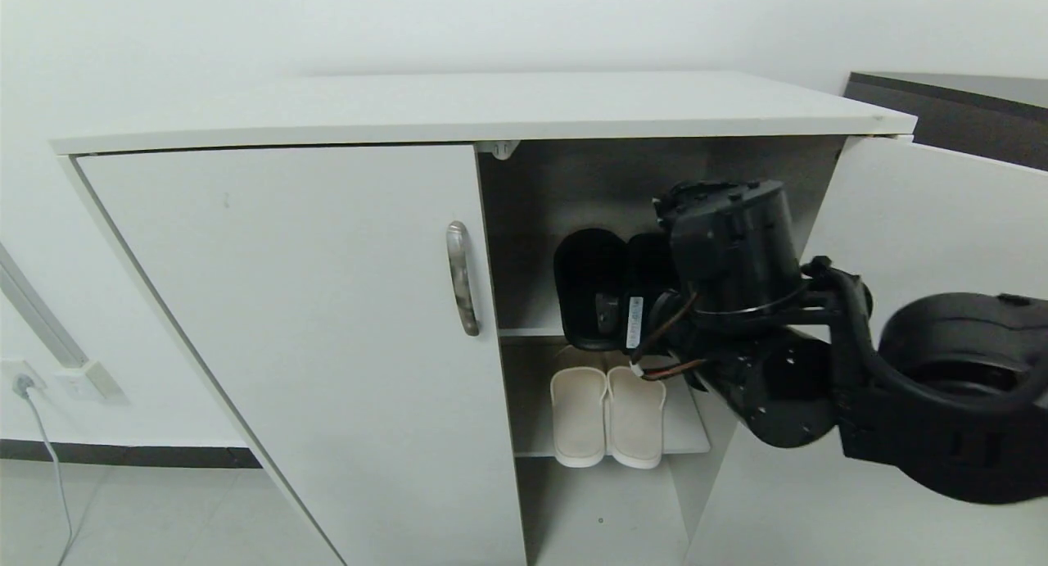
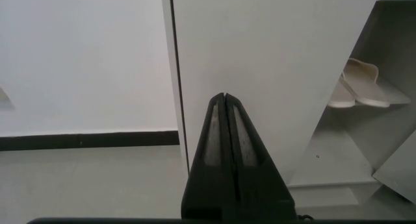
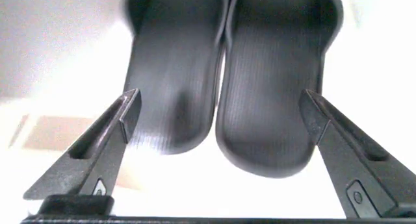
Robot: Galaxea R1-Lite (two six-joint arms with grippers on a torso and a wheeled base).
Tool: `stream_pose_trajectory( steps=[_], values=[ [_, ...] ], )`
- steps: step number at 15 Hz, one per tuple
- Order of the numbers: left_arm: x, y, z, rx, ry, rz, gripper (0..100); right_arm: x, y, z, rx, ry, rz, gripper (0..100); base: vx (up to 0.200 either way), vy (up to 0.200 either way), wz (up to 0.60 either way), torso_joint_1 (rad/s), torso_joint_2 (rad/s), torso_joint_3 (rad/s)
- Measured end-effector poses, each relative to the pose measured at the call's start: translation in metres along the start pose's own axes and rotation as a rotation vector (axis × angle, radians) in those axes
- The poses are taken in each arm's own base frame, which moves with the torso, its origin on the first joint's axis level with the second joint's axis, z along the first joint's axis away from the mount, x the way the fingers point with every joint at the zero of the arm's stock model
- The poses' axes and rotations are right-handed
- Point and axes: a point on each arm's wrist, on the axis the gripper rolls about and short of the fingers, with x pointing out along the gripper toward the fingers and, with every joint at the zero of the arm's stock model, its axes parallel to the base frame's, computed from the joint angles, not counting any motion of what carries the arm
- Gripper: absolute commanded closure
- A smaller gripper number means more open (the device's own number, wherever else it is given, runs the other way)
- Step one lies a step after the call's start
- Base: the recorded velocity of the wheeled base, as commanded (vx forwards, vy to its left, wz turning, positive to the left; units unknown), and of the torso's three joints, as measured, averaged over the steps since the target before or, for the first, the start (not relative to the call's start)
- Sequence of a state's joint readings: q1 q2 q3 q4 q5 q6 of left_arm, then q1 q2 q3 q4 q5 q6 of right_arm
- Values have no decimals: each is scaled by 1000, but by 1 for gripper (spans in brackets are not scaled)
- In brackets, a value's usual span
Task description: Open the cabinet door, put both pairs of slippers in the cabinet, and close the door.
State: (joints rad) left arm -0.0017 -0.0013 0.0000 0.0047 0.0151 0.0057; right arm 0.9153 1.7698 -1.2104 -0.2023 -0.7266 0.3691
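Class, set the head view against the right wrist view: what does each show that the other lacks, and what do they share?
The head view adds the cabinet's closed left door with its handle, the open right door and the white slippers on the lower shelf. The right wrist view adds the right gripper, open, its fingers on either side of the pair ahead. Both show the black slippers, side by side in the upper compartment.

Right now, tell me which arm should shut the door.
Likely right. The right gripper, open, sits by the black slippers inside the cabinet, beside the open door. The left gripper, shut, faces the closed door, farther off.
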Motion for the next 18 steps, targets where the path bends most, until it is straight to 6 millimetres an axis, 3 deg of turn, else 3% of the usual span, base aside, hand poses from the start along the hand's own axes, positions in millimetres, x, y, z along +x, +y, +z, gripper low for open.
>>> stream_pose_trajectory(
  steps=[1,2,6,15,18],
  values=[
    [0,0,0,0,0,0,100,-9,-3,-5,11,-13,27,0,0,0,0,0,0,0],
    [0,0,0,2,0,-1,100,-17,-5,-9,25,-27,61,100,0,0,0,0,0,0],
    [0,0,0,2,0,-1,100,-30,-8,-23,9,-11,140,100,0,0,0,0,0,0],
    [0,0,0,1,0,-3,100,-37,-4,-26,-11,-9,160,100,0,0,0,0,0,0],
    [0,0,0,2,0,-5,100,-36,-4,-26,-13,-8,159,100,-200,0,0,6,-4,2]
  ],
)
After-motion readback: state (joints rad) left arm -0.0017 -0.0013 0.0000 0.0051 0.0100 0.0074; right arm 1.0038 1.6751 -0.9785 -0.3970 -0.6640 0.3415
